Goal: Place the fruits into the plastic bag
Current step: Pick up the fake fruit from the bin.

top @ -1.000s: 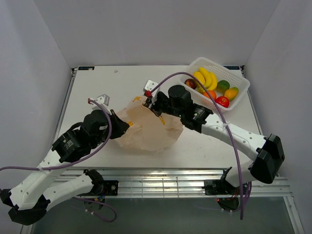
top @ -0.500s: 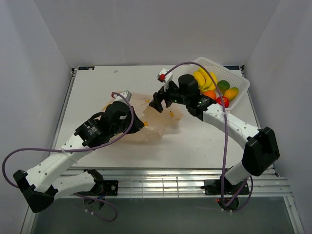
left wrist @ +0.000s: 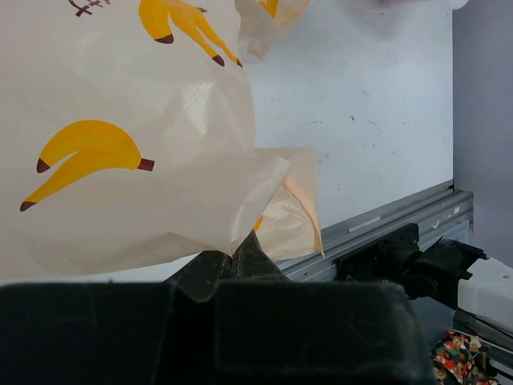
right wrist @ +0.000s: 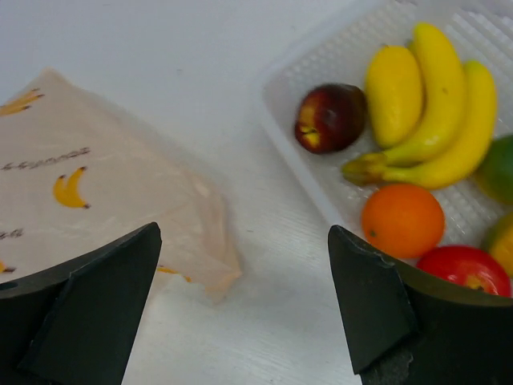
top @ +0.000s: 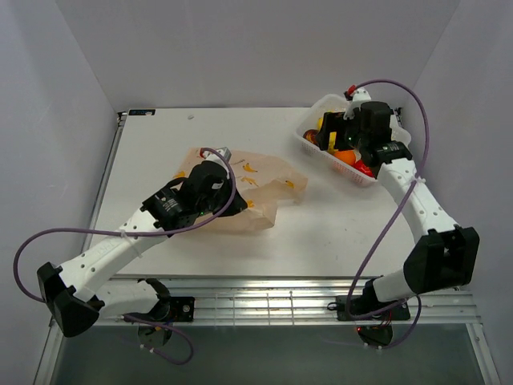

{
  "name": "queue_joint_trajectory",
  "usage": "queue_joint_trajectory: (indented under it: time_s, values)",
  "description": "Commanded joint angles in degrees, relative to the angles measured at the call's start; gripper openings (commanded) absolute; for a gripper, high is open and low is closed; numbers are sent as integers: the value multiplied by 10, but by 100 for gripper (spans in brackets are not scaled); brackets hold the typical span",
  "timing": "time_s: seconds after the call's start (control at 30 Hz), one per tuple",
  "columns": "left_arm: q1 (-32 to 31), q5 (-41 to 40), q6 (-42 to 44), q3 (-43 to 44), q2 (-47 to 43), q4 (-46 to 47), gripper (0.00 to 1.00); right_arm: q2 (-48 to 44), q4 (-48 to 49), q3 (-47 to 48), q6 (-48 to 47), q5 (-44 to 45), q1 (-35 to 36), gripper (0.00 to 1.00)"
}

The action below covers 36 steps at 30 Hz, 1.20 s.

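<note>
The peach plastic bag (top: 264, 186) with printed bananas lies crumpled at mid-table. My left gripper (top: 240, 207) is shut on a fold of the plastic bag (left wrist: 120, 200), pinched at its fingertips (left wrist: 234, 258). My right gripper (right wrist: 240, 273) stands open with nothing between its fingers, hovering over the near-left rim of the basket (right wrist: 313, 172), apart from the bag (right wrist: 96, 192). The fruits lie in the basket: a banana bunch (right wrist: 445, 120), a yellow piece (right wrist: 393, 95), a dark-red piece (right wrist: 330, 117), an orange (right wrist: 402, 219), a red piece (right wrist: 463, 271) and a green piece (right wrist: 498, 167). From above, the right gripper (top: 330, 143) covers most of them.
The white lattice basket (top: 321, 104) stands at the back right of the table, near the right wall. The table's front rail (left wrist: 385, 220) runs just beyond the bag's near corner. Bare white tabletop (top: 337, 216) lies between the bag and the basket.
My right gripper let go of the bag, opened and swung right to the basket. The left gripper moved rightward and farther from its base, still holding the bag, which has slumped flatter.
</note>
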Motion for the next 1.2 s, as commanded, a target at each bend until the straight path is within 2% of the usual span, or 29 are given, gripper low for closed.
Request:
queue_joint_trajectory:
  time_s: [0.0,0.2,0.43,0.6,0.87,0.9,0.97,1.03,1.07,1.13,1.17]
  values:
    - [-2,14,4,26,5,11,0,68,-117,67,65,92,-46,90]
    - [-2,15,-4,25,11,11,0,240,-241,204,67,229,-77,90]
    - [-2,23,-17,22,15,12,0,353,-281,304,67,282,-82,90]
    - [-1,26,-19,22,17,14,0,397,-281,325,66,279,-85,90]
    - [-1,32,-25,18,16,19,0,427,-279,307,74,280,-85,90]
    - [-1,33,-25,18,15,19,0,433,-279,310,73,282,-86,91]
    - [-1,34,-26,16,11,21,0,436,-277,314,73,281,-86,99]
    - [-2,34,-26,15,8,23,0,435,-275,322,70,265,-86,87]
    - [-1,34,-27,14,7,23,0,432,-275,324,71,262,-86,69]
    - [-2,35,-29,13,4,24,0,414,-273,322,73,253,-87,53]
    - [-2,36,-30,13,2,26,0,406,-271,322,73,250,-87,41]
